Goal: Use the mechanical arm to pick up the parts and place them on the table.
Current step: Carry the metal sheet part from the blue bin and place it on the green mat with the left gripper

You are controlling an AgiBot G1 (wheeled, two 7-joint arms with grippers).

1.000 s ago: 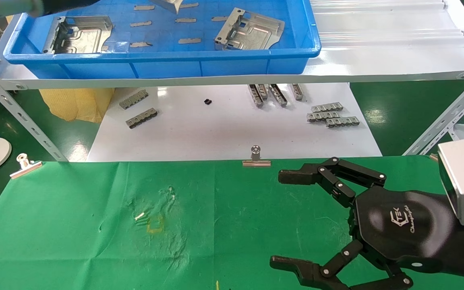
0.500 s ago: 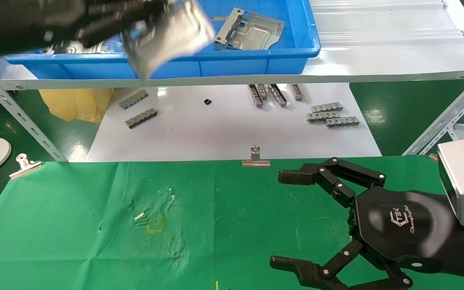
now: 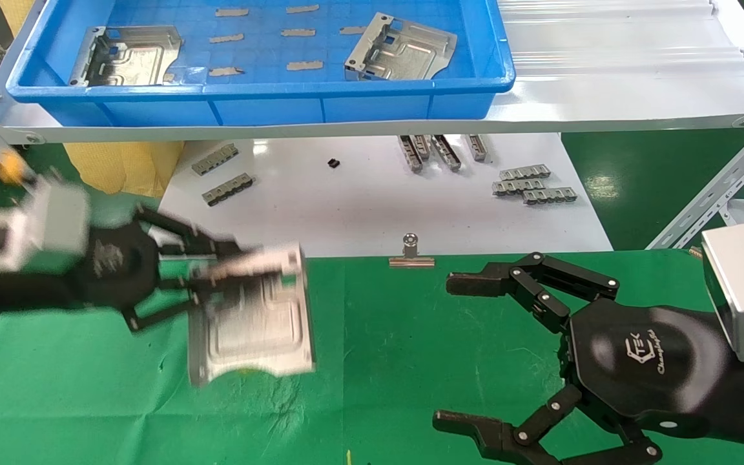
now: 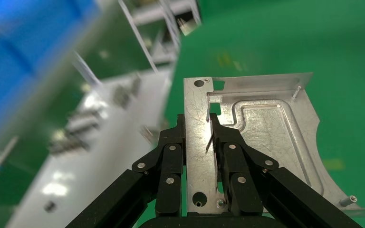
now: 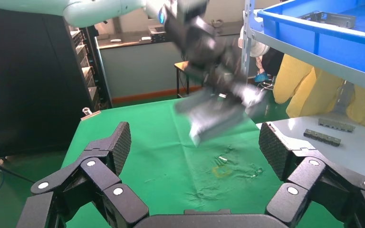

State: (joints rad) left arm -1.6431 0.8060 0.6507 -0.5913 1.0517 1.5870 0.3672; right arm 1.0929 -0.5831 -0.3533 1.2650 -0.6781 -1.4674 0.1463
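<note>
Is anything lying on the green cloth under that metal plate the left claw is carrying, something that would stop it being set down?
Nothing visible does. The left gripper holds the part by one edge above the table. The cloth below shows only wrinkles, a small yellowish mark and a small whitish bit. The right gripper hangs open farther right, apart from the part.

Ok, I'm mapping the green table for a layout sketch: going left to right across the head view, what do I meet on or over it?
left gripper → held part → binder clip → right gripper
</note>
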